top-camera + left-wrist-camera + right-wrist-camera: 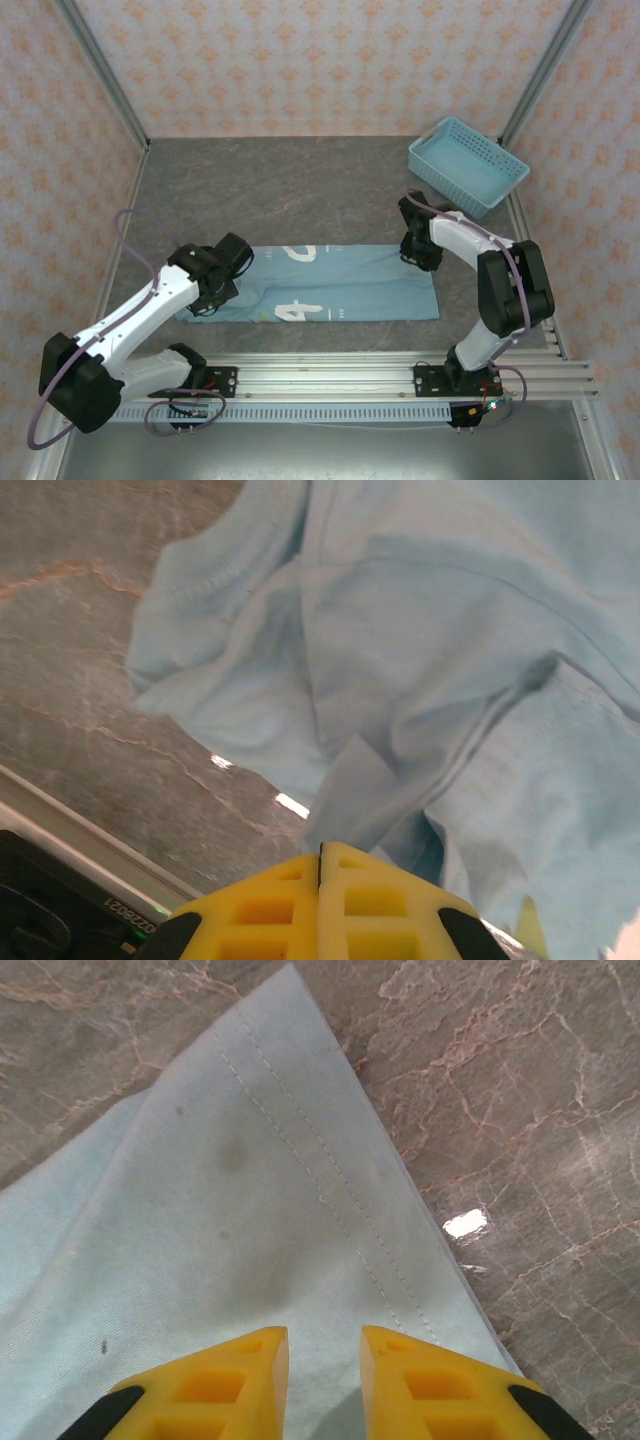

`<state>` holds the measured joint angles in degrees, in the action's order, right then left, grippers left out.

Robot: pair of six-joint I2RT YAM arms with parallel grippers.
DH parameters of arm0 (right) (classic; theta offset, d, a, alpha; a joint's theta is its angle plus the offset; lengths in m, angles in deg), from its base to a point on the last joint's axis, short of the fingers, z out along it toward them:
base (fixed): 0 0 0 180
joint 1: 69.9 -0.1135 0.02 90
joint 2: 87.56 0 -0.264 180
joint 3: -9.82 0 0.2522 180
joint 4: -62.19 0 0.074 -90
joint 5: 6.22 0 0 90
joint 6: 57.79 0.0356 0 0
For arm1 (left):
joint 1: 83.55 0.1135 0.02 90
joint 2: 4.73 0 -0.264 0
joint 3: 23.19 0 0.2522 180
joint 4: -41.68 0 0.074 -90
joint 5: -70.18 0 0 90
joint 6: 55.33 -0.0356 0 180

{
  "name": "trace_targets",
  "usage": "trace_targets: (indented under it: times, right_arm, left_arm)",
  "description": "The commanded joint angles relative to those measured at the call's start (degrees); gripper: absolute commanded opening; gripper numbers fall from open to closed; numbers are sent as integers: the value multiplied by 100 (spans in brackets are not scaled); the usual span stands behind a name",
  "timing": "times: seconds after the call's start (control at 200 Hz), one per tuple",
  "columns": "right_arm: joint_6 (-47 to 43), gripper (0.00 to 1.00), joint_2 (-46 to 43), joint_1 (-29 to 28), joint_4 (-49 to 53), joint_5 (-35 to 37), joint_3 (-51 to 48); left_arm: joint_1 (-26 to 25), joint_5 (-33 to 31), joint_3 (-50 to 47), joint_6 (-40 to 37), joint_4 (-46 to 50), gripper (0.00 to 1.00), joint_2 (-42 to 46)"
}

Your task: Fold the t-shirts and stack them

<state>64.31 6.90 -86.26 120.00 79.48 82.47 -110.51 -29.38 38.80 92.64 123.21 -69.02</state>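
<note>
Cotton t-shirt, light blue, banded along the table's front edge: left gripper shut and empty above its bunched end, presumably for folding; right gripper parted above the hem corner.

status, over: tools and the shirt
Left tool shut, empty above the t-shirt. Right tool open over the hem corner. Basket at far corner, clear of shirt.

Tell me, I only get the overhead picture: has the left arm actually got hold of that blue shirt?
Observer: No. On the left wrist camera the left jaws are shut, and the t-shirt lies below their tips.
Operator: And the other one?
Observer: On the right wrist camera the right jaws stand slightly apart above the shirt's hem corner, next to its double stitching.
</note>
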Motion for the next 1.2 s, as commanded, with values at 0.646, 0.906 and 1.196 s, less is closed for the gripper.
trace_targets:
  times: [0.646,0.906,1.196]
  right_arm:
    - [12,24,483,-6,341,456,-53]
    - [33,24,214,-4,287,377,-84]
    - [18,31,-456,-1,611,710,105]
  left_arm:
    - [1611,-1049,6,-391,-769,0,-1799]
    - [1916,-1154,366,-380,-990,0,-2954]
    - [2063,-1011,717,-233,-609,27,-2647]
